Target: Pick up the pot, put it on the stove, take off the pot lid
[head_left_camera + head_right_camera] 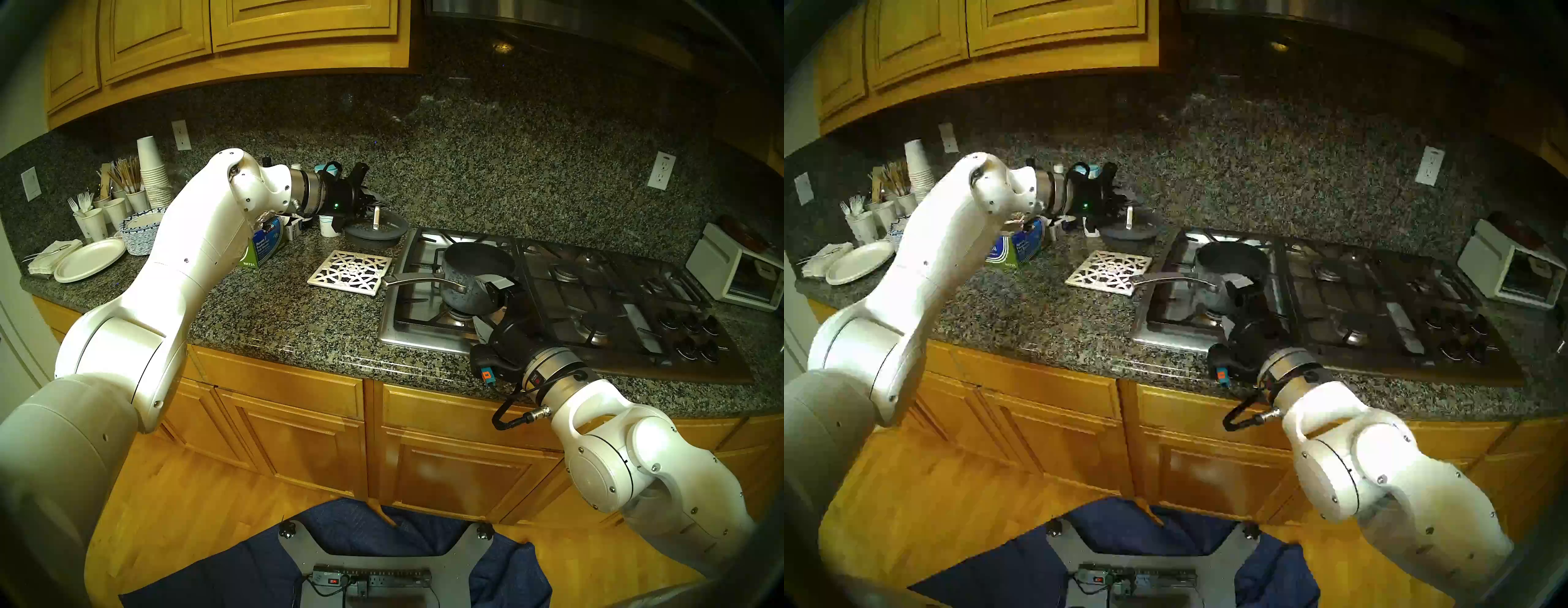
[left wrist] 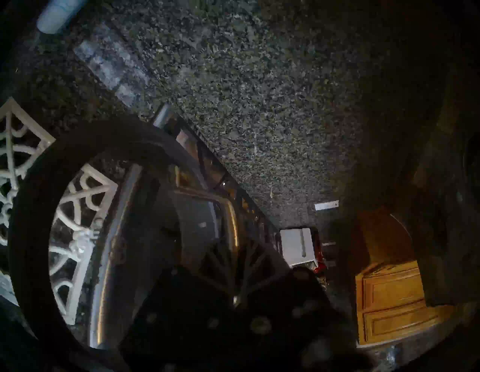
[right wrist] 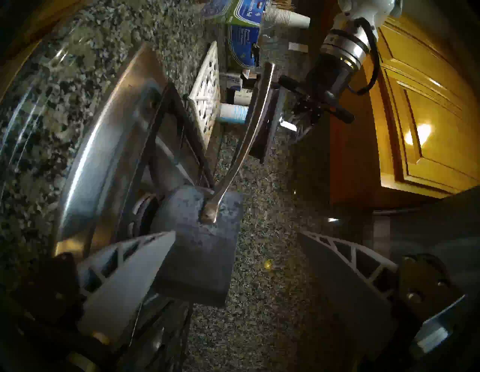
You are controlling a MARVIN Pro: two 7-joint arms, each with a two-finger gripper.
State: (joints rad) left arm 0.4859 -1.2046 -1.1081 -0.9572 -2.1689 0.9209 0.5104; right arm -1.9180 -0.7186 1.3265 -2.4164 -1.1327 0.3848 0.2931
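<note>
The dark blue-grey pot stands uncovered on the front-left burner of the steel stove, its long silver handle pointing left. My right gripper is open at the pot's right front side; in the right wrist view the pot sits between its spread fingers, close to one. My left gripper is shut on the loop handle of the pot lid, holding it tilted just above the counter left of the stove. The lid's dark rim curves through the left part of the left wrist view.
A white lattice trivet lies on the counter in front of the lid, by the stove's left edge. A small cup and a foil box stand behind it. Paper plates and cups are far left. A white toaster oven is right of the stove.
</note>
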